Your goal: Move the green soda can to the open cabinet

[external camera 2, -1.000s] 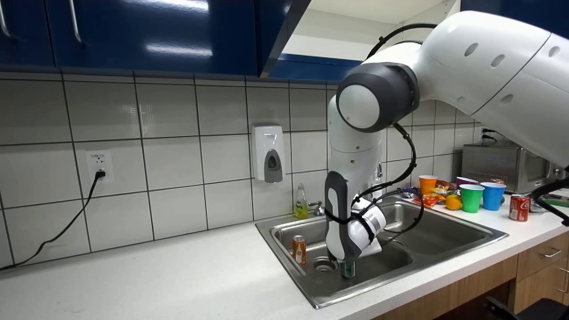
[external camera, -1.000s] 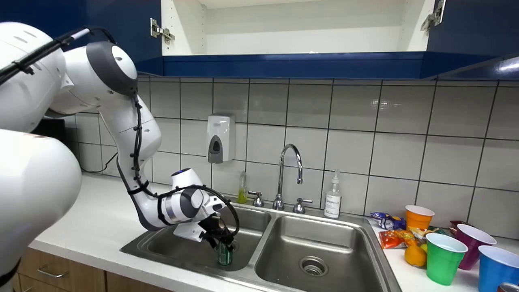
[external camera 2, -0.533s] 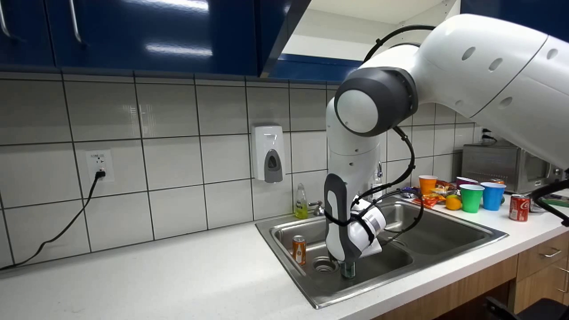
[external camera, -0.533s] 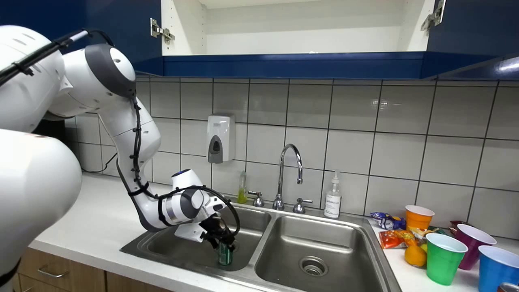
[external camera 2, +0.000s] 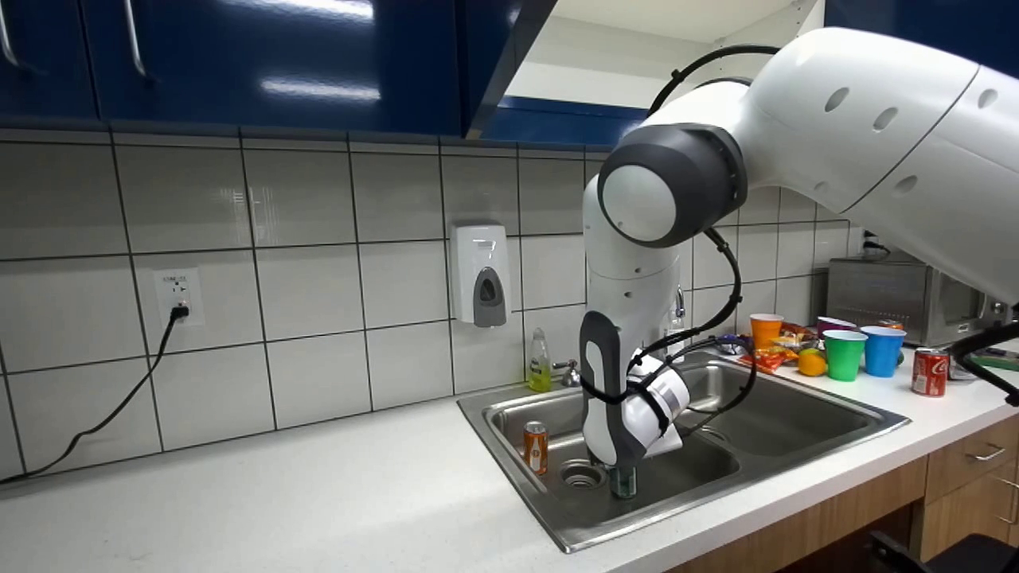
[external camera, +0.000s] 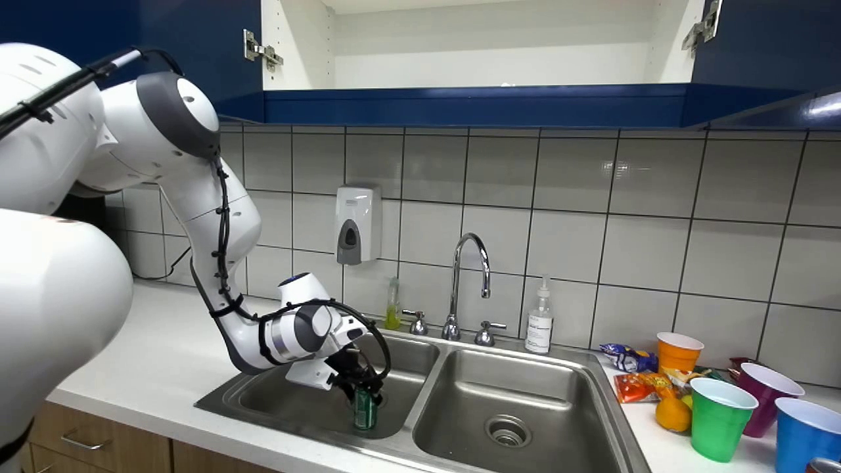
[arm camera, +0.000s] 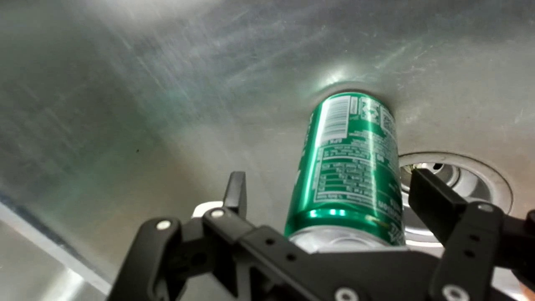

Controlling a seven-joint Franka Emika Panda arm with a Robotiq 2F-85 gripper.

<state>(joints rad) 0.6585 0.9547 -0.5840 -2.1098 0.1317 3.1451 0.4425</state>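
Observation:
The green soda can (arm camera: 349, 167) stands upright in the sink basin, its silvery top toward the gripper in the wrist view. It also shows in both exterior views (external camera: 365, 411) (external camera 2: 623, 483). My gripper (arm camera: 329, 190) is open, with one finger on each side of the can's upper part. A gap shows between the can and the left finger, and a smaller one at the right finger. In an exterior view the gripper (external camera: 363, 389) is at the can's top, hiding it. The open cabinet (external camera: 493, 52) hangs above the sink, with white interior and dark blue bottom edge.
The double sink (external camera: 426, 401) has a divider beside the can's basin and a faucet (external camera: 458, 289) behind. An orange can (external camera 2: 536, 448) stands in the same basin, near the drain (external camera 2: 581, 474). Cups, including a green cup (external camera: 721, 420), and snacks stand right of the sink.
The arm's upper links have sunk slightly, and the gripper has shifted only a little. The green can has stayed in place between the open fingers.

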